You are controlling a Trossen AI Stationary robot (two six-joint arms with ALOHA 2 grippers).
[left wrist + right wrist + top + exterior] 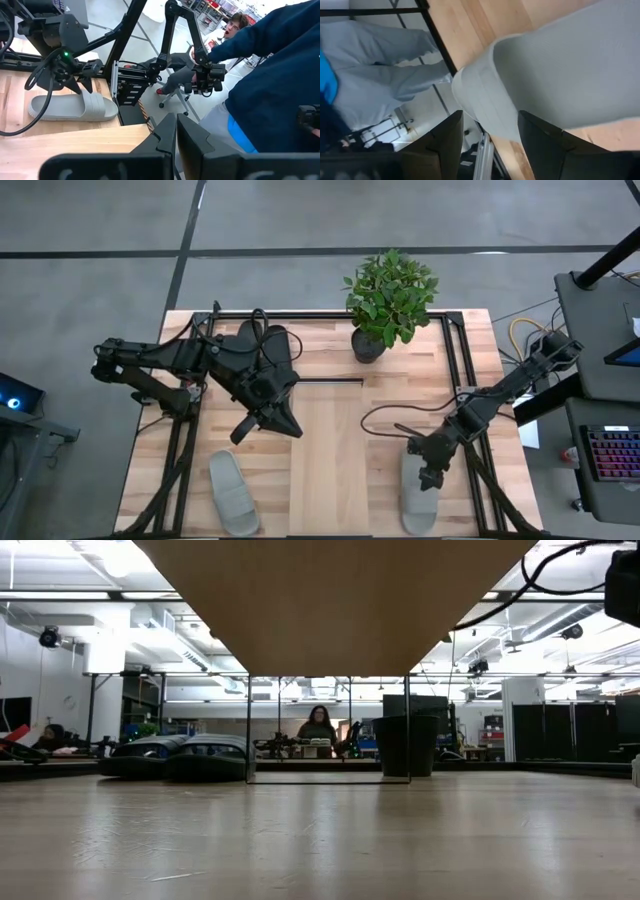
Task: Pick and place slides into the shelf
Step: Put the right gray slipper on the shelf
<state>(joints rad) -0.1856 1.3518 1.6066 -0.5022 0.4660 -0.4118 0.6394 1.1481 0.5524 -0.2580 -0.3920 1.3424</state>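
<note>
The right gripper (432,477) sits low in the lower right of the high view, directly over the upper end of a pale grey slide (418,495); in the right wrist view its two dark fingers (540,135) stand apart, open, with the grey slide's strap (490,100) between and just beyond them, not yet clamped. That slide lies with its long axis running up and down the high view, near the table's bottom edge and just inside the black frame rail (462,380) on the right. The left gripper (270,418) is left of centre in the high view, its fingers pressed together and holding nothing, as the left wrist view shows. Just above it, in the upper left of the table, the black slides (262,345) lie partly hidden under the left arm, so their direction is hard to tell. The second grey slide (232,493) lies in the lower left, long axis slightly tilted from vertical, well apart from both grippers. The shelf (330,445), a paler plank panel, runs down the table's (480,350) middle between the two arms. A potted plant (388,295) stands at the upper centre-right. A person (280,75) in a blue top shows beyond the table in the left wrist view.
</note>
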